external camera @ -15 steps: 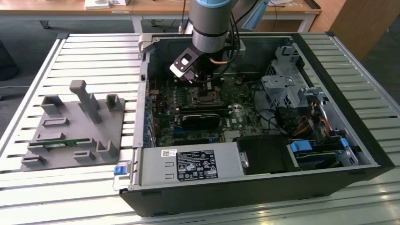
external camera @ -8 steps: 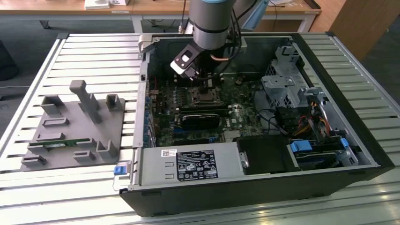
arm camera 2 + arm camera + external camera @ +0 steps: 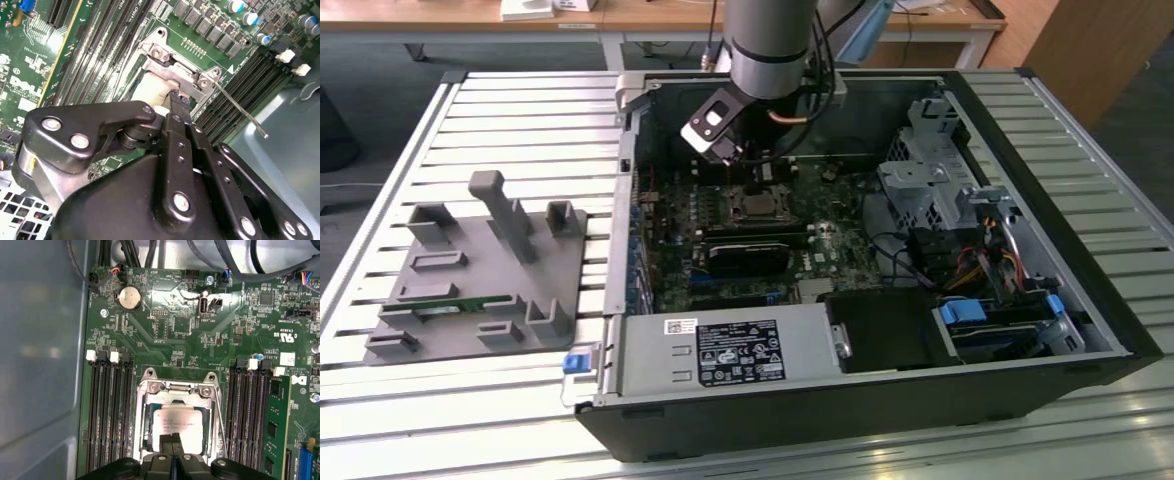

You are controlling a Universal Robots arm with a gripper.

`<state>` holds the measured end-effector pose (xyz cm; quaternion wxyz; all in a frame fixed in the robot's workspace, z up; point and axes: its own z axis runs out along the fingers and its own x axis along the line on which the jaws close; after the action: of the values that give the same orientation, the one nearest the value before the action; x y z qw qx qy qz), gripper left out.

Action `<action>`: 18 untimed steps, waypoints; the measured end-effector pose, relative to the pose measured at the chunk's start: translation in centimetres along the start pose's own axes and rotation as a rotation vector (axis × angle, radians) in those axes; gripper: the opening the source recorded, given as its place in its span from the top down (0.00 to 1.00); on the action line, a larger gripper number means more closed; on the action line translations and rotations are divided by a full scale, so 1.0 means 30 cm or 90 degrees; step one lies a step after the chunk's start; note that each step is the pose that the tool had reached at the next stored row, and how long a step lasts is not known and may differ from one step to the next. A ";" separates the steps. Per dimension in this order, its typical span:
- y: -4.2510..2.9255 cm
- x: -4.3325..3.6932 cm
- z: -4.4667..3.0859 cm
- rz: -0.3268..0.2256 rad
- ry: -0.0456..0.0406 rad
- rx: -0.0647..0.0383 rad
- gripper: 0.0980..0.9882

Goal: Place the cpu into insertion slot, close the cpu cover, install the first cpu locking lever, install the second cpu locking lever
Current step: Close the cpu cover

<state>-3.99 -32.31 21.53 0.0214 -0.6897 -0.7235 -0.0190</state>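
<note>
One cpu (image 3: 177, 424) seated in insertion slot (image 3: 148, 436), middle of case (image 3: 854, 412). Claw (image 3: 172, 444) pinched shut, empty, tips on chip edge. Risk: sideways nudge skews chip, bends pins; unlatched locking lever (image 3: 241, 109) lets cpu cover (image 3: 175, 390) lift.

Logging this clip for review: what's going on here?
A Universal Robots arm reaches down into an open computer case, working at the motherboard's processor socket. The cpu already sits in the insertion slot, and the cpu cover appears to lie down around it. The gripper, fingers together, rests its tips at the chip's edge. One thin locking lever juts out free, not latched.
</note>
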 end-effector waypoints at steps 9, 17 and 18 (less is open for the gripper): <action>0.013 0.000 -0.009 0.000 0.0000 0.000 0.99; 0.036 -0.001 -0.009 0.000 0.0001 0.000 0.99; 0.024 -0.001 -0.009 0.000 -0.0001 0.000 0.99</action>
<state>-3.27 -32.31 21.79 0.0213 -0.6897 -0.7236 -0.0190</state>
